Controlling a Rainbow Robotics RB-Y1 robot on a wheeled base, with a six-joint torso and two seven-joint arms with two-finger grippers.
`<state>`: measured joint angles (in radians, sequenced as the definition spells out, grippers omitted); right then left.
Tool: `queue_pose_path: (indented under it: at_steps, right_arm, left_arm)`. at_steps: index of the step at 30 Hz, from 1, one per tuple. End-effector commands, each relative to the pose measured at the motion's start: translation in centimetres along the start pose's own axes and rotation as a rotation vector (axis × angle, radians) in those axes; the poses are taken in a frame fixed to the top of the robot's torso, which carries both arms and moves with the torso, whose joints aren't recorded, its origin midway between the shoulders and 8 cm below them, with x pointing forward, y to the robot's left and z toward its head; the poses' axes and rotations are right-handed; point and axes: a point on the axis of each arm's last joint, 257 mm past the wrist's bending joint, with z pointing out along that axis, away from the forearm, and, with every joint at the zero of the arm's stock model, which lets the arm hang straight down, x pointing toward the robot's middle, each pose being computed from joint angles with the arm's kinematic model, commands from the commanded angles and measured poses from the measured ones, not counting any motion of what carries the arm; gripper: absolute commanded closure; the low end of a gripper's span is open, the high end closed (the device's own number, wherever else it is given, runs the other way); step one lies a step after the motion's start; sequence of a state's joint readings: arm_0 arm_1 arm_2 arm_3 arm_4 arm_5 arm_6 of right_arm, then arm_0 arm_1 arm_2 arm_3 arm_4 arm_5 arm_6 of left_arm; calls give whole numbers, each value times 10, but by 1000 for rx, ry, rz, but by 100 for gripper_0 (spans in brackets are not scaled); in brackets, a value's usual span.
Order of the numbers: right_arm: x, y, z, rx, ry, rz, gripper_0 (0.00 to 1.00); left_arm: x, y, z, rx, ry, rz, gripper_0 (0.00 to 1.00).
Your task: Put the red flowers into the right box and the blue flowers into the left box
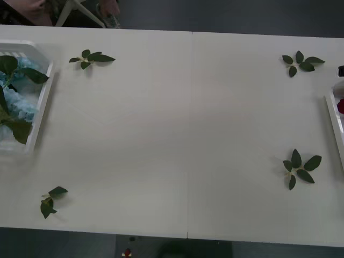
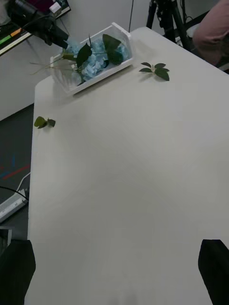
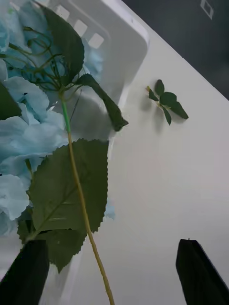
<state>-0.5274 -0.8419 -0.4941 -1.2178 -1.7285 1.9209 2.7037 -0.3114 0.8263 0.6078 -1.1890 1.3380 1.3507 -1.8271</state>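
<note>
The white bench (image 1: 183, 134) spans the front view, its broad middle bare, with four loose green leaf sprigs (image 1: 91, 58) scattered near its corners. At the bench's left end sits the left box (image 1: 44, 102), a shallow translucent tray with a raised rim, and inside it lie the blue flowers (image 1: 19, 102), pale fluffy heads with big green leaves overlapping them. At the opposite end, the right box (image 1: 334, 121) shows just its white edge at the border of the front view, and a dark red patch inside it is the red flowers (image 1: 341, 106), too little of them visible to say how they lie. The left gripper (image 3: 114, 271) hangs just over the left box with its black fingers (image 3: 200, 274) spread wide, holding nothing; a long thin stem (image 3: 81, 200) and a large serrated leaf from the blue flowers cross between them, and it is unclear whether the stem touches either finger. The right gripper (image 2: 114, 274) is above the bare bench, well apart from the left box, its fingers (image 2: 217, 267) also parted and empty.
</note>
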Motion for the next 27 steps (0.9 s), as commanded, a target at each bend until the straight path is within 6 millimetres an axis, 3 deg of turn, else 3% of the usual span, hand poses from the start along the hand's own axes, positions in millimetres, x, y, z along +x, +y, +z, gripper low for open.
queue_pose_path:
  at_steps: [1,3,10,12,15,19,23,27]
  right_arm:
    - [-7,-2,-13,21,57,-42,0]
    - [-8,-1,-12,19,65,-50,0]
    - [-4,-1,-11,22,83,-47,0]
    - [-4,-1,-11,22,83,-47,0]
    - [-4,-1,-11,22,83,-47,0]
    - [-4,-1,-11,22,83,-47,0]
    - [-4,-1,-11,22,83,-47,0]
    - [-4,-1,-11,22,83,-47,0]
  left_arm:
    - [-24,-8,-19,5,-45,73,6]
    - [-26,-19,-23,51,-53,66,0]
    - [-39,-67,-58,142,13,152,0]
    - [-40,-78,-59,147,23,184,0]
    - [-41,-105,-46,158,14,259,0]
    - [-32,-147,-7,193,-34,343,0]
    - [-4,-192,36,223,-75,452,0]
    - [20,-224,60,261,-98,509,0]
